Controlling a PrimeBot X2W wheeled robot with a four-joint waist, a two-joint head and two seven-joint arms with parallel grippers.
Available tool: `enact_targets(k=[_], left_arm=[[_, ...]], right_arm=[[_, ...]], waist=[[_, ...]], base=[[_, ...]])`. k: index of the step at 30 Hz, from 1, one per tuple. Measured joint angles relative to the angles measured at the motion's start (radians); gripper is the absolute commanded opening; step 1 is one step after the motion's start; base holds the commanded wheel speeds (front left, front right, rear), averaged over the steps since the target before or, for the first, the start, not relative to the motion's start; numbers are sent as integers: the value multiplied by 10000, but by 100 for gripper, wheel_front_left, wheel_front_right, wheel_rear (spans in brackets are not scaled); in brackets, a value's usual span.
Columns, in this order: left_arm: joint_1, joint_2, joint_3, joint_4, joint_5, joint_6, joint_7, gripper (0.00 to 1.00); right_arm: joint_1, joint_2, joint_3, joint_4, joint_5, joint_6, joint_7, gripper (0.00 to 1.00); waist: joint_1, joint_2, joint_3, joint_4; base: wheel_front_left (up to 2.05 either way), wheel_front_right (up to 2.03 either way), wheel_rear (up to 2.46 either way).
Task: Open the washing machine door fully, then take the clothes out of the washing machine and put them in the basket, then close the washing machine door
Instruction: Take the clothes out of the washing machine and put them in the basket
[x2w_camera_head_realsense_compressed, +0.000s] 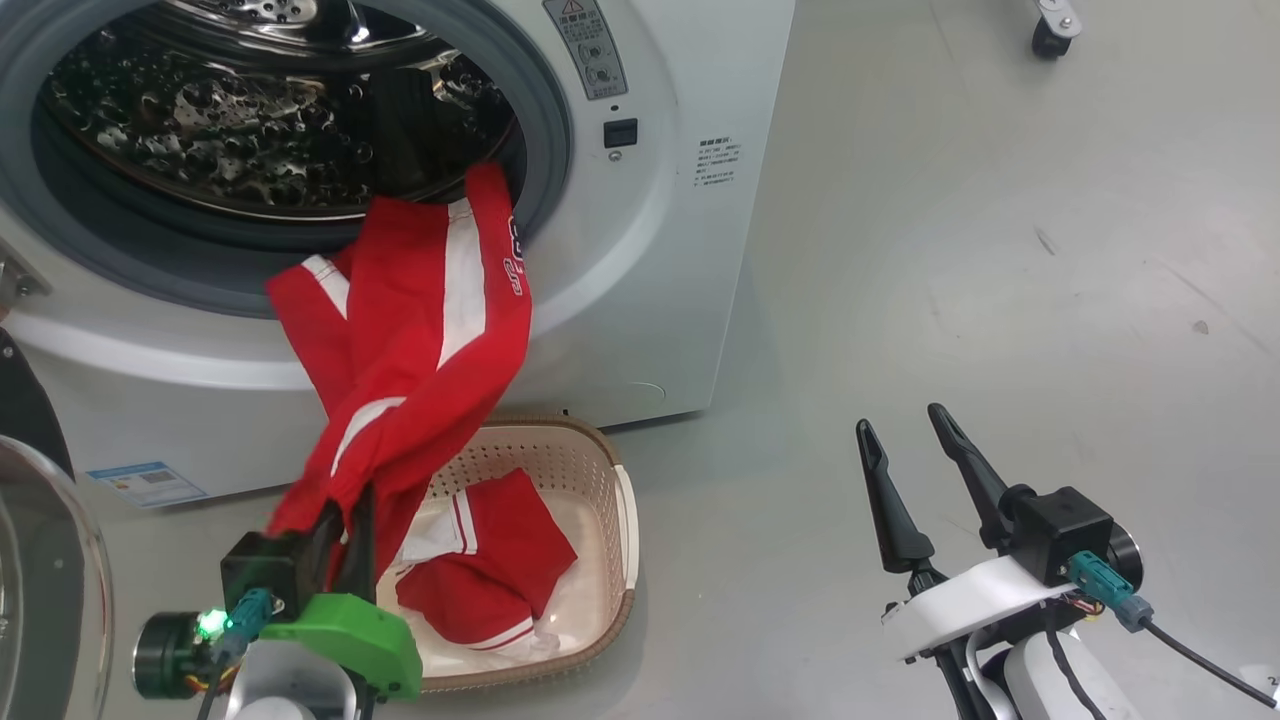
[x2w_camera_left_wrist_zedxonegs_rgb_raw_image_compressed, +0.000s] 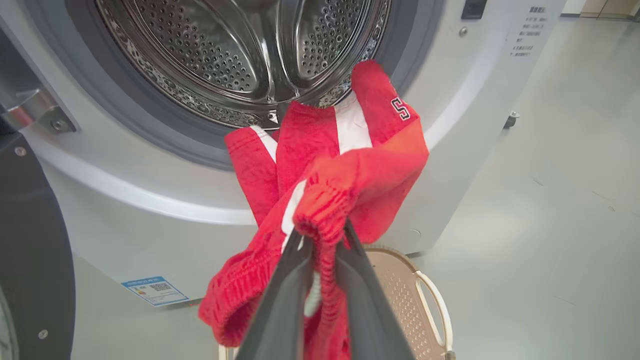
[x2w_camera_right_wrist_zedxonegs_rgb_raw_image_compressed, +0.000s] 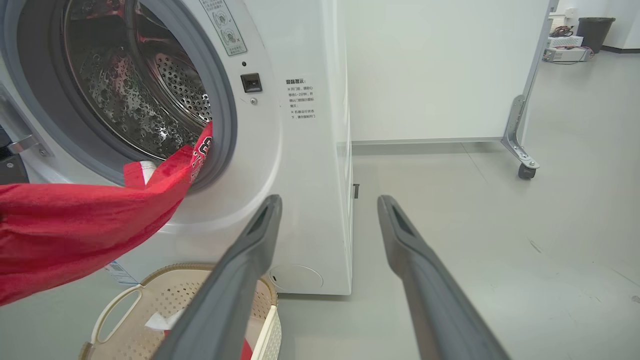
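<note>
In the head view the left gripper (x2w_camera_head_realsense_compressed: 345, 520) sits lowest and closest, its fingers pinched tight on the lower end of a red garment (x2w_camera_head_realsense_compressed: 420, 330). The garment stretches up into the drum (x2w_camera_head_realsense_compressed: 250, 130) of the washing machine (x2w_camera_head_realsense_compressed: 650, 250). Beneath the garment, the basket (x2w_camera_head_realsense_compressed: 627, 520) holds a second red piece (x2w_camera_head_realsense_compressed: 500, 570). The washing machine door (x2w_camera_head_realsense_compressed: 45, 560) stands open at the left edge. The right gripper (x2w_camera_head_realsense_compressed: 901, 418) hangs well apart over the floor (x2w_camera_head_realsense_compressed: 1000, 250), spread wide and empty.

In the left wrist view both fingers (x2w_camera_left_wrist_zedxonegs_rgb_raw_image_compressed: 285, 300) clamp the garment's ribbed hem, with the basket just beyond them.

In the right wrist view the parted fingers (x2w_camera_right_wrist_zedxonegs_rgb_raw_image_compressed: 240, 270) hold nothing, and the garment crosses at the left, above the basket.
</note>
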Motion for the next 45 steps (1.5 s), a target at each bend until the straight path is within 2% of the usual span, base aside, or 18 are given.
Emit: enact_targets(k=[11, 29, 38, 45], left_arm=[[-156, -58, -73, 1323, -441, -226, 263, 0], [-3035, -150, 439, 4128, -940, -307, 955, 0], [-4441, 353, 583, 5279, -859, -268, 1315, 0], [-5082, 445, 621, 6195, -846, -228, 1478, 0]], right_arm=[[-35, -21, 38, -410, -88, 13, 0, 100], [-893, -19, 128, -945, -144, 153, 0, 100], [-1550, -10, 194, -1156, -144, 320, 0, 100], [-1879, 4, 238, -1170, -138, 341, 0, 100]], waist=[[0, 0, 760, -192], [0, 0, 2934, -630], [1, 0, 4163, -960], [2, 0, 4952, -1289]], base=[[0, 0, 0], [0, 0, 0], [0, 0, 0], [0, 0, 0]])
